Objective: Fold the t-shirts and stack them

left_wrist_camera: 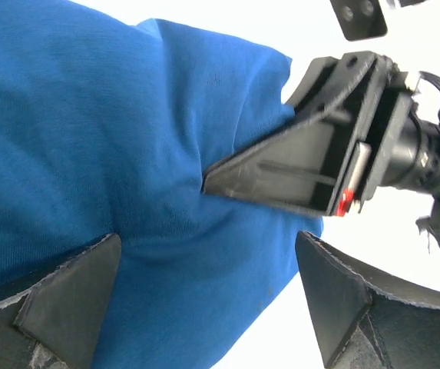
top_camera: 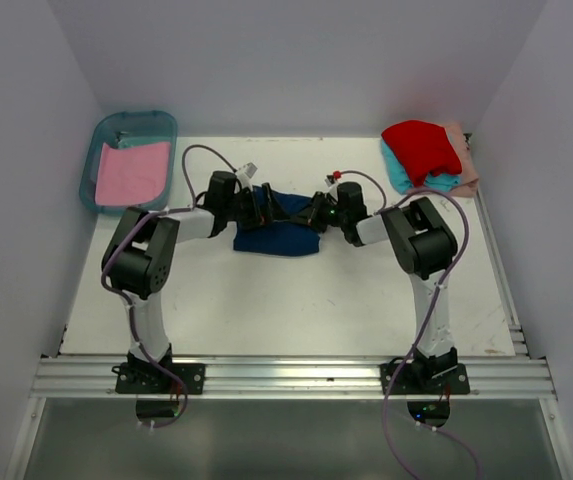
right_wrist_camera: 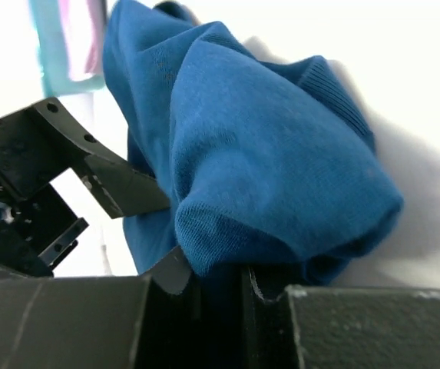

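Note:
The navy blue t-shirt (top_camera: pixel 278 238) lies bunched at the table's middle. It fills the left wrist view (left_wrist_camera: pixel 112 138) and the right wrist view (right_wrist_camera: pixel 266 154). My right gripper (right_wrist_camera: pixel 223 280) is shut on a fold of its cloth at the shirt's right end (top_camera: pixel 311 213). My left gripper (left_wrist_camera: pixel 204 254) is open at the shirt's left end (top_camera: pixel 264 208), its fingers (left_wrist_camera: pixel 66 292) wide apart with cloth lying between them. The two grippers are close together, facing each other over the shirt. The print is hidden.
A teal plastic bin (top_camera: pixel 136 118) at the back left holds a pink shirt (top_camera: pixel 131 172). A stack at the back right has a red shirt (top_camera: pixel 421 147) on teal (top_camera: pixel 401 175) and peach (top_camera: pixel 463 160) ones. White walls close in three sides.

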`<control>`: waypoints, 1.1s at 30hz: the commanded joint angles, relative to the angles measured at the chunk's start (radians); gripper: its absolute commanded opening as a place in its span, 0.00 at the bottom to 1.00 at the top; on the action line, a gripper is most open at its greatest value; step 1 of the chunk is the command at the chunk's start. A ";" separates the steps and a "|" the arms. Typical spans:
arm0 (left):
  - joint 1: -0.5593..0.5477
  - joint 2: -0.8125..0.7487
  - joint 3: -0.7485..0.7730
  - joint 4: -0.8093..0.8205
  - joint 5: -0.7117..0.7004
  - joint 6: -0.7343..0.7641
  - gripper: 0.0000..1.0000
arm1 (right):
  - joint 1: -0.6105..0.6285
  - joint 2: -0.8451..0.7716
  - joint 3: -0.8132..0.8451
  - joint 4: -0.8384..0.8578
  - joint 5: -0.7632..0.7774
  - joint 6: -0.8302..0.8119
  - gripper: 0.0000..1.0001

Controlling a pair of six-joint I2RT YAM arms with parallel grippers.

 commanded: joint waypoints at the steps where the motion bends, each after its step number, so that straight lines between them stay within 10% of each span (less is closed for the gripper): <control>1: 0.006 -0.128 -0.045 0.013 0.028 0.009 1.00 | -0.027 -0.081 -0.065 0.146 -0.107 0.117 0.00; 19: 0.049 -0.667 -0.230 -0.073 -0.036 -0.026 1.00 | -0.358 -0.245 0.011 0.757 -0.126 0.640 0.00; 33: 0.049 -0.780 -0.458 -0.105 -0.022 -0.009 1.00 | -0.595 -0.099 0.358 0.674 0.074 0.613 0.00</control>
